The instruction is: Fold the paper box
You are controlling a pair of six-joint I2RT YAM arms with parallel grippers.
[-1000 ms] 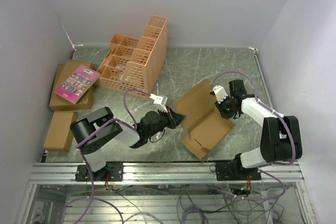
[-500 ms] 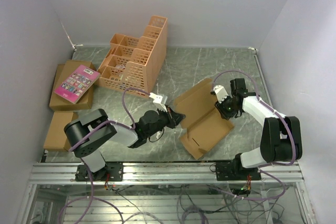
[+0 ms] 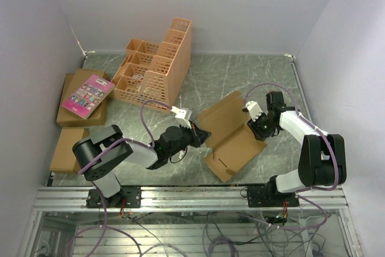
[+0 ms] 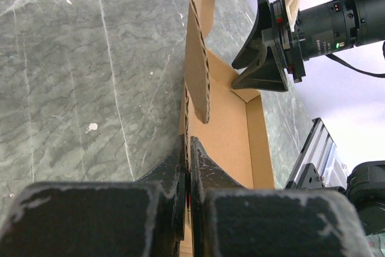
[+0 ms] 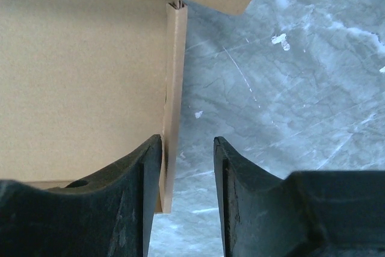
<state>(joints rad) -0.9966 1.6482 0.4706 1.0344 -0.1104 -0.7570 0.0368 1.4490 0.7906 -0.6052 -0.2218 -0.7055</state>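
Observation:
The paper box (image 3: pixel 231 139) is a plain brown cardboard sheet, partly folded, lying right of centre on the table. My left gripper (image 3: pixel 203 135) is shut on the left edge of its raised panel; in the left wrist view the jaws (image 4: pixel 187 148) pinch the panel (image 4: pixel 195 70) edge-on. My right gripper (image 3: pixel 255 126) is at the box's right edge. In the right wrist view it (image 5: pixel 187 148) is open, its left finger (image 5: pixel 147 167) against the inside of a thin upright side flap (image 5: pixel 174 88), which stands between the jaws.
An orange lattice crate (image 3: pixel 155 67) stands at the back left. A pink book (image 3: pixel 88 95) lies on closed brown cartons (image 3: pixel 70 148) at the far left. Grey marble tabletop (image 3: pixel 240 76) surrounds the box. A metal rail (image 3: pixel 192 197) runs along the near edge.
The box has shifted slightly left. My right gripper has moved a little nearer along the right edge. My left gripper keeps its grip.

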